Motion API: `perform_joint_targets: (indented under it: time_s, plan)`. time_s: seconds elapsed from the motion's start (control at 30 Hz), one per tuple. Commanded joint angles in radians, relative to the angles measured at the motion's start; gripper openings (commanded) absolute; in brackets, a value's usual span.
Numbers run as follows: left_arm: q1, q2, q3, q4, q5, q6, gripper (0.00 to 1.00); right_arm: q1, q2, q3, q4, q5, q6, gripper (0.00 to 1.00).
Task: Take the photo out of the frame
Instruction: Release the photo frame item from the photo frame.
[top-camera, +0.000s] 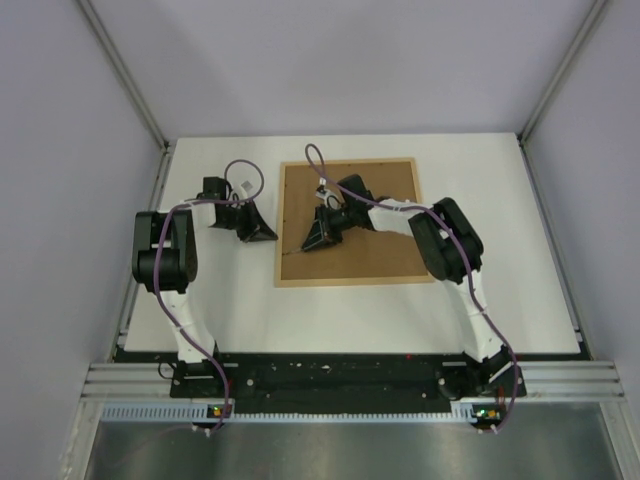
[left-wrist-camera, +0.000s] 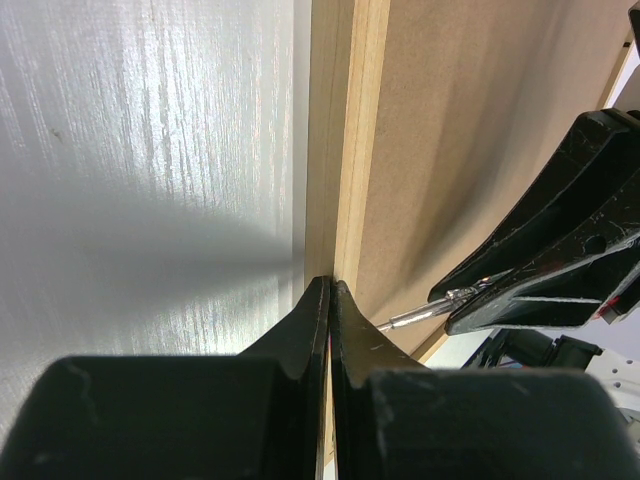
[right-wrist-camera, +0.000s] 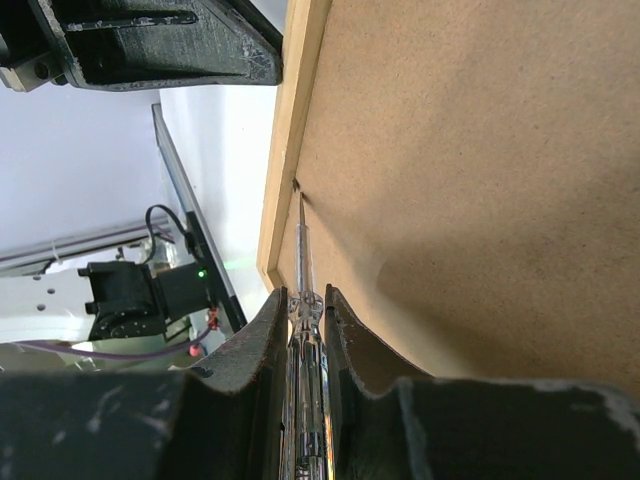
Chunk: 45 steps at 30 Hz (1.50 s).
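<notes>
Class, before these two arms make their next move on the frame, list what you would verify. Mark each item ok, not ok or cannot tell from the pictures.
1. The frame lies flat on the table, back side up: ok.
2. The right tool is shut on the screwdriver: ok.
3. The screwdriver tip sits at the seam between the backing board and the frame's rail: ok.
4. The left tool is shut, with its tips at the frame's outer edge: ok. Bracing firmly: cannot tell.
5. The backing board is lifted out: not ok, it is seated in the frame.
6. The photo is reachable: cannot tell, hidden under the board.
</notes>
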Motion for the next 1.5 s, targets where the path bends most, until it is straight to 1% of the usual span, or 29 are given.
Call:
perform_joint_targets:
  time_s: [0.0,0.73,0.93,1.23,1.47]
  plan:
    - [-0.017,0.028,-0.001,-0.009,-0.080,0.032,0.03,0.017,-0.003,0.036,0.022,0.027,-0.001,0.00]
    - [-0.017,0.025,-0.002,-0.010,-0.080,0.031,0.01,0.022,0.038,0.085,0.021,0.030,0.006,0.00]
    - [-0.017,0.025,-0.002,-0.009,-0.080,0.031,0.01,0.034,0.032,0.059,0.018,0.022,0.002,0.00]
    - [-0.017,0.023,-0.002,-0.012,-0.082,0.032,0.00,-0.017,-0.026,0.026,0.013,0.030,-0.024,0.00]
    - [-0.017,0.026,-0.001,-0.010,-0.083,0.031,0.00,-0.006,-0.031,0.002,0.010,0.010,-0.040,0.00]
